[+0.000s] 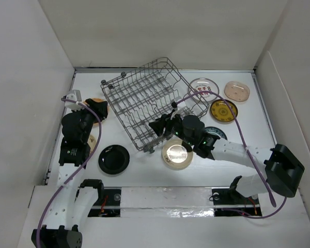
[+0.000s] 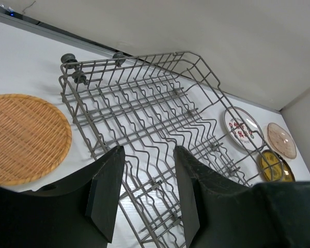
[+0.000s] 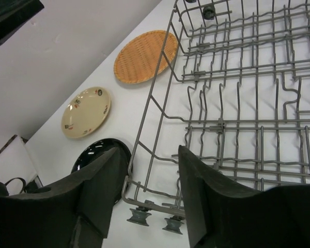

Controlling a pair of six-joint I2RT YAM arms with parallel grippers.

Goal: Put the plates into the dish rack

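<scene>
The grey wire dish rack (image 1: 144,98) sits askew in the middle with no plates in it. My left gripper (image 1: 99,109) is open and empty at its left side, over the orange-brown woven plate (image 1: 96,101). My right gripper (image 1: 158,125) is open and empty at the rack's near corner. In the right wrist view the gripper (image 3: 149,152) has the rack's corner rim (image 3: 144,119) below its fingers. In the left wrist view the gripper (image 2: 148,150) looks over the rack (image 2: 144,103). A black plate (image 1: 113,159) and a cream plate (image 1: 177,154) lie in front.
The white plate with red marks (image 1: 203,89), the pale pink plate (image 1: 237,91) and the patterned yellow plate (image 1: 223,111) lie right of the rack. The teal plate (image 1: 215,132) is half under my right arm. A cream spotted plate (image 3: 86,112) lies at the left. White walls enclose the table.
</scene>
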